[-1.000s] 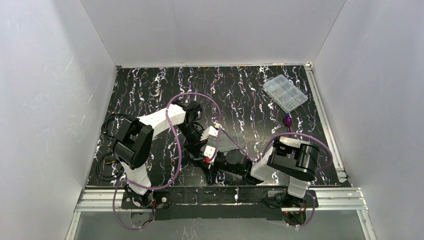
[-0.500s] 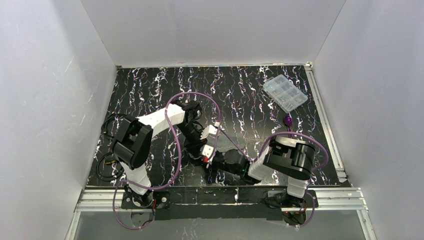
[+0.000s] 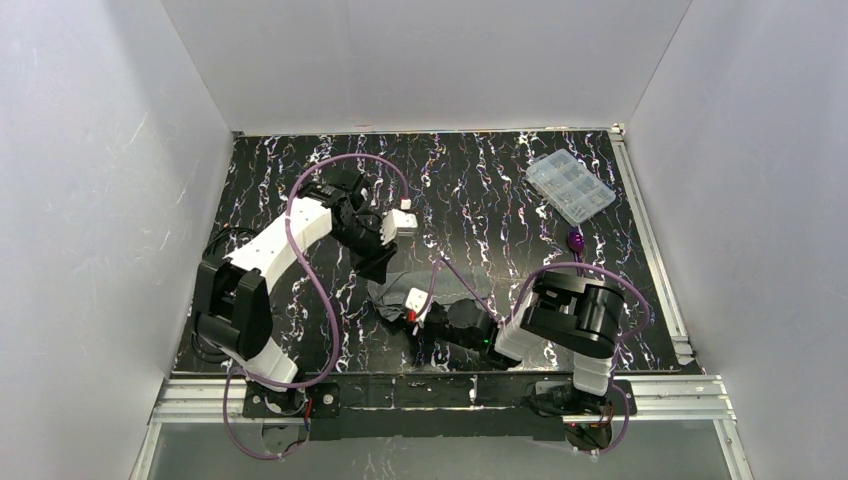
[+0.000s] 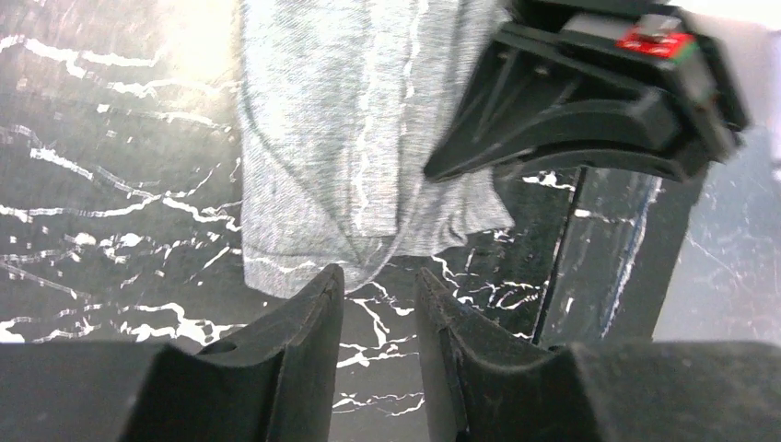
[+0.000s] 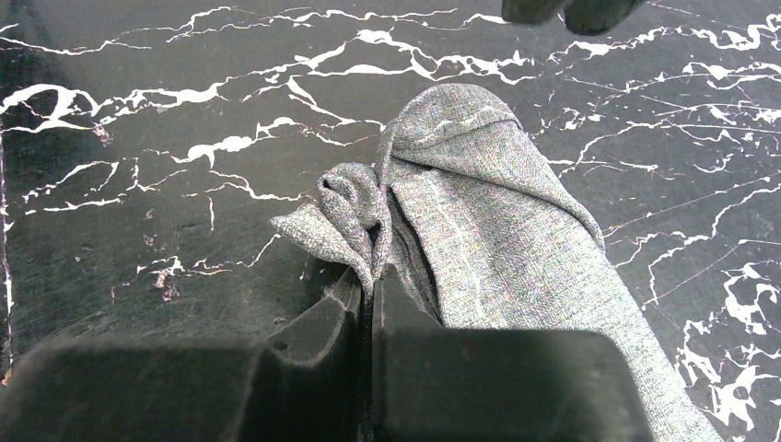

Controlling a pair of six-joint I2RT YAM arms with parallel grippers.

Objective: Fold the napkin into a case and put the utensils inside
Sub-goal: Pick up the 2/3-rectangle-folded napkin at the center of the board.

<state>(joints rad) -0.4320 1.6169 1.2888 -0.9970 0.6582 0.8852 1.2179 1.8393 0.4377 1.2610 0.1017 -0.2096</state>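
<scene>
- My right gripper (image 5: pixel 371 281) is clenched on a bunched fold at the edge of the napkin (image 5: pixel 497 212). The napkin lies crumpled near the middle of the table's (image 3: pixel 480 180) near edge.
- My left gripper (image 4: pixel 378 276) is parted and empty, just off the napkin's other end.
- One purple utensil (image 3: pixel 576 240) lies near the right edge, beside the clear compartment box (image 3: pixel 570 187) and well apart from the cloth.
- Risk: my pinch takes in little cloth, so a pull may slip it free.
- Risk: with one end unheld, dragging may bunch the layers rather than fold them flat.
- Risk: both wrists sit close together, so a careless move may knock one against the other.
</scene>
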